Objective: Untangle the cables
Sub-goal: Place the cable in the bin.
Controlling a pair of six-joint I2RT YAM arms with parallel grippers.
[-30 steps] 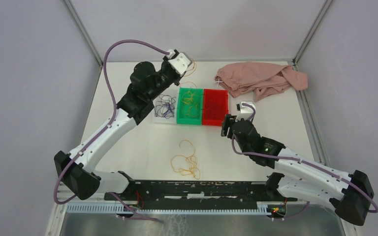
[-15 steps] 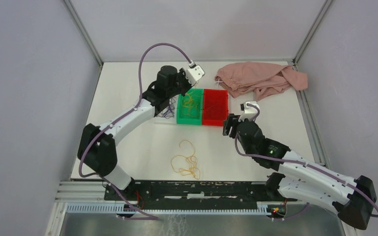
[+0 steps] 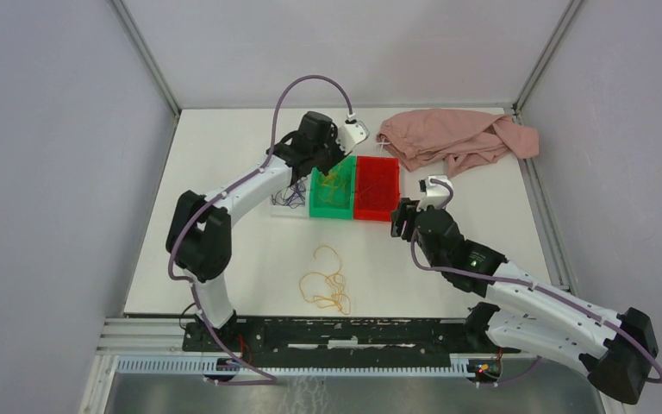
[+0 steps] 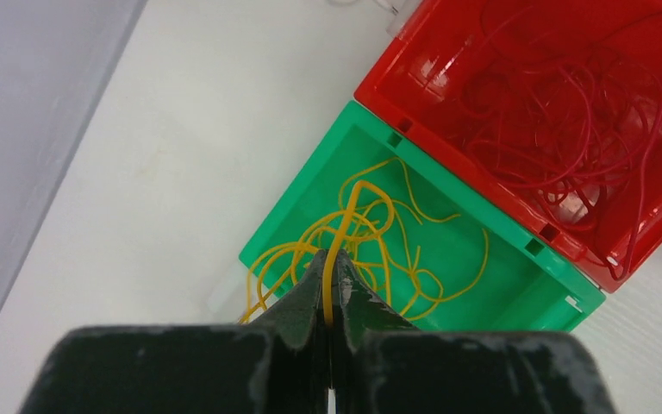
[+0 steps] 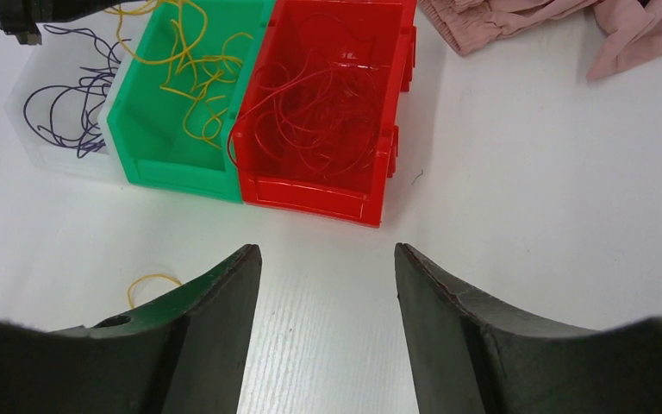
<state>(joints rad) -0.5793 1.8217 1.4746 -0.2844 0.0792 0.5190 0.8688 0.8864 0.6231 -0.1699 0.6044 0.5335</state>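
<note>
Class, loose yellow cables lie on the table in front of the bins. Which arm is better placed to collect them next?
Right. The right fingers are open, empty and nearer the loose yellow cables; the left fingers are shut on a yellow cable over the green bin.

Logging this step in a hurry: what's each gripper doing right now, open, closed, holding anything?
Left gripper: closed on a yellow cable over the green bin.
Right gripper: open, holding nothing.
</note>
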